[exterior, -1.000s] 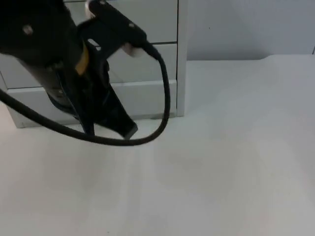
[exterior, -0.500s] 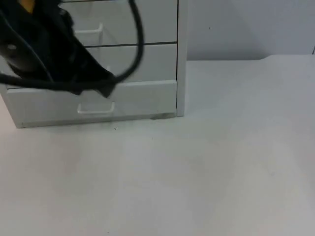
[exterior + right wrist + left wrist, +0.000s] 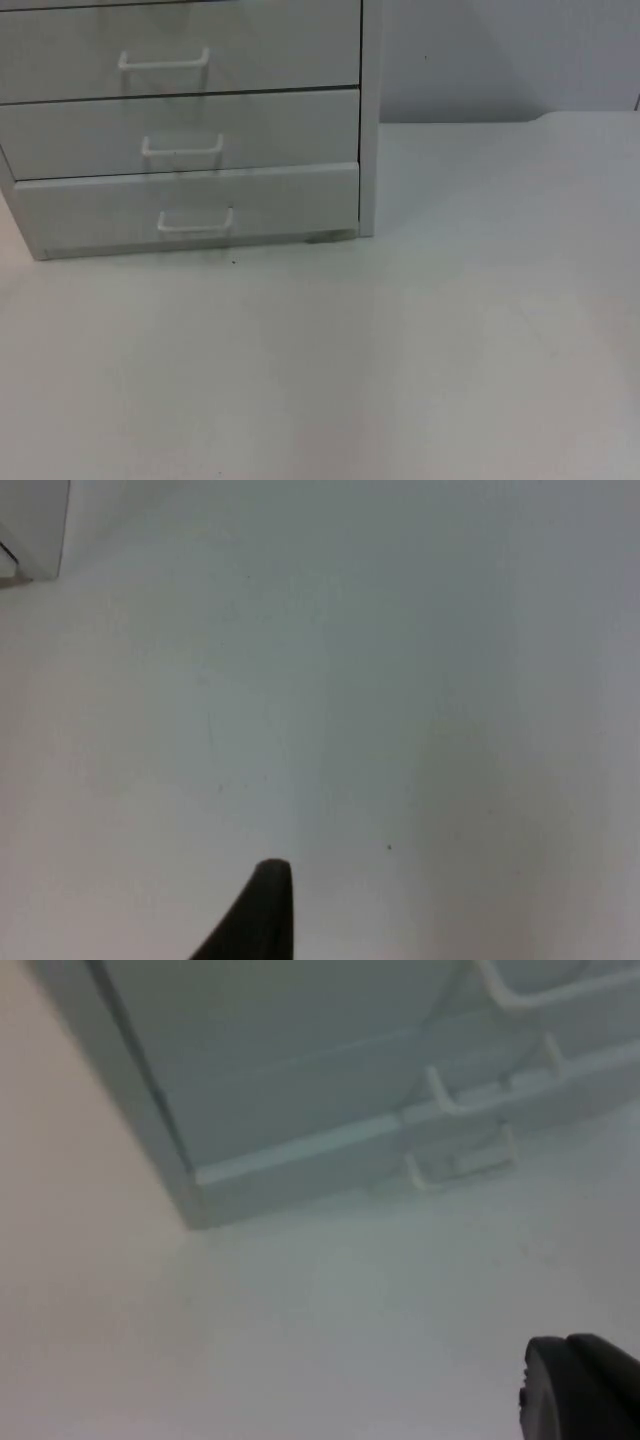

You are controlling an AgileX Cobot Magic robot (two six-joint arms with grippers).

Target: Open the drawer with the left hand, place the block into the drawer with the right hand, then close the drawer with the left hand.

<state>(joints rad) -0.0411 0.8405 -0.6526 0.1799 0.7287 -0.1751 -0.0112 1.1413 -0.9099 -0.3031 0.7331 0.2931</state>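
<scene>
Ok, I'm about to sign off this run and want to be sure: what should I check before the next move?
1. Middle drawer shut: ok.
2. Bottom drawer flush: cannot tell; its front looks slightly proud.
3. Block inside a drawer: cannot tell.
4. Left claw off the bottom handle, above the table: ok.
5. Right claw waiting over table: ok.

My left gripper (image 3: 580,1390) hangs above the desk (image 3: 300,1340), one black fingertip showing in its wrist view, touching nothing. My right gripper (image 3: 262,910) hangs over the desk too, a single dark fingertip in its wrist view, nothing between or against it.
</scene>
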